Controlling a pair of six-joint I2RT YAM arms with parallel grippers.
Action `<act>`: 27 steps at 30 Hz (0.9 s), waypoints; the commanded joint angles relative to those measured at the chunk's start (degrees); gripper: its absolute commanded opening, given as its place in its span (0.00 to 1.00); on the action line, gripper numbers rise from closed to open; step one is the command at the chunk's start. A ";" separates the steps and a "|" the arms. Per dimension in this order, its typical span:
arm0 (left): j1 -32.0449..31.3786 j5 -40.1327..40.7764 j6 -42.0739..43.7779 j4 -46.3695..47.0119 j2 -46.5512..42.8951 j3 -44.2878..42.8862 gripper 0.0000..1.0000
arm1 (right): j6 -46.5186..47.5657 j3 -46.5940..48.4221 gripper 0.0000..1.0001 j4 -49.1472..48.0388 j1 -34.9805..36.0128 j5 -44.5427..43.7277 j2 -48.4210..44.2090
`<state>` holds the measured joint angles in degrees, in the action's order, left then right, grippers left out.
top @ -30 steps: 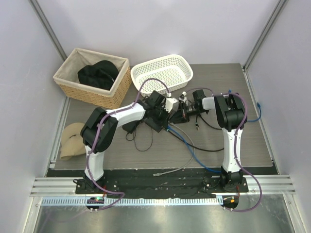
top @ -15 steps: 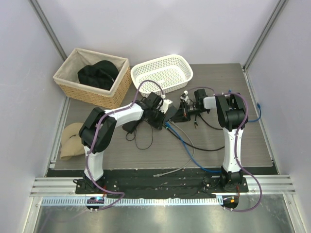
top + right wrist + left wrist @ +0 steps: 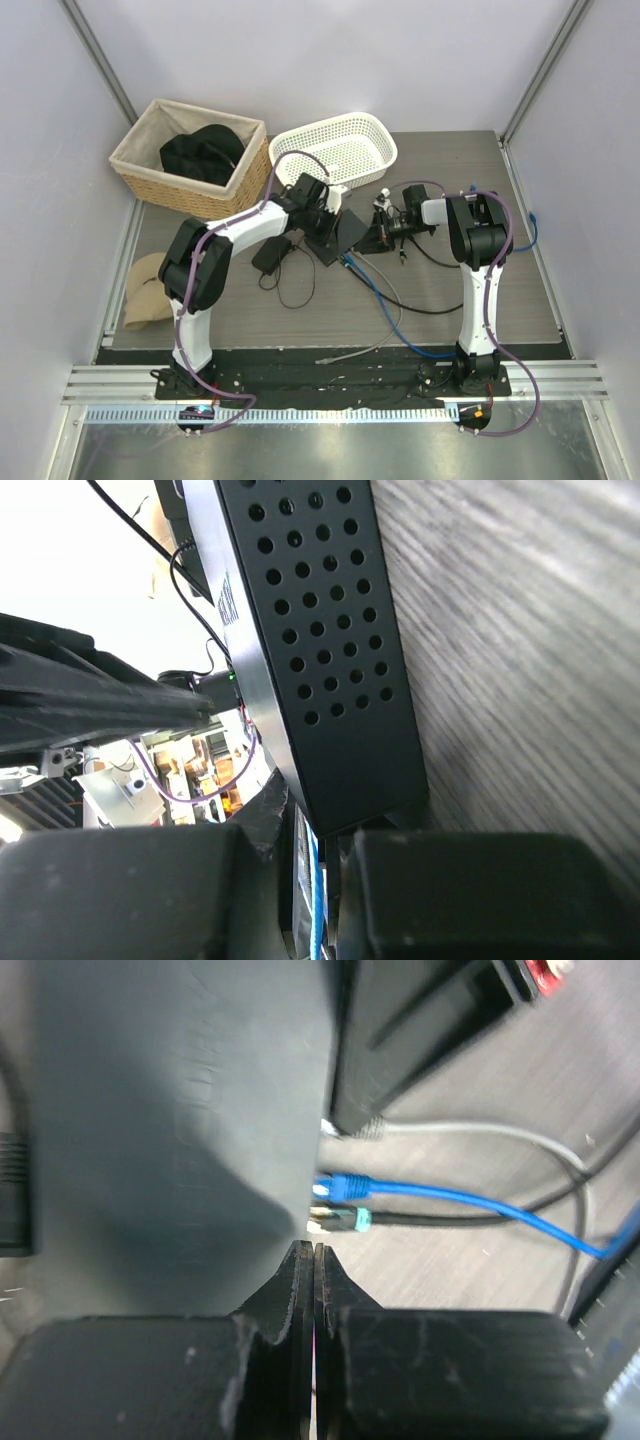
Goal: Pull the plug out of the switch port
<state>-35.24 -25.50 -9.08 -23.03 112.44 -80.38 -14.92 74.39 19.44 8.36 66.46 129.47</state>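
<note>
The switch (image 3: 345, 235) is a flat black box at mid-table, lying flat between the two arms. In the left wrist view its broad face (image 3: 180, 1110) fills the left. A blue plug (image 3: 345, 1186) and a black plug with a green boot (image 3: 340, 1221) sit in its edge, and a grey cable (image 3: 450, 1132) runs off above them. My left gripper (image 3: 313, 1250) is shut and empty, its tips at the switch's edge just below the plugs. My right gripper (image 3: 315, 825) is shut on a corner of the switch (image 3: 320, 630), beside its perforated side.
A wicker basket (image 3: 190, 160) with black cloth stands at the back left, and a white plastic basket (image 3: 335, 150) behind the switch. A black adapter brick (image 3: 270, 258) lies left of the switch. Blue, grey and black cables (image 3: 395, 310) trail toward the front. A tan object (image 3: 150, 290) lies at the left edge.
My left gripper has moved toward the back left. The switch shows more of its broad face. My right gripper has barely moved.
</note>
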 commanded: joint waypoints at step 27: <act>0.18 13.81 -7.28 -1.59 6.39 0.48 0.00 | 19.12 4.42 0.01 21.13 -6.42 -12.49 -9.49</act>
<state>-35.18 -13.26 -20.27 -17.80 117.08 -83.20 -8.95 72.60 27.24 5.72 62.08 125.23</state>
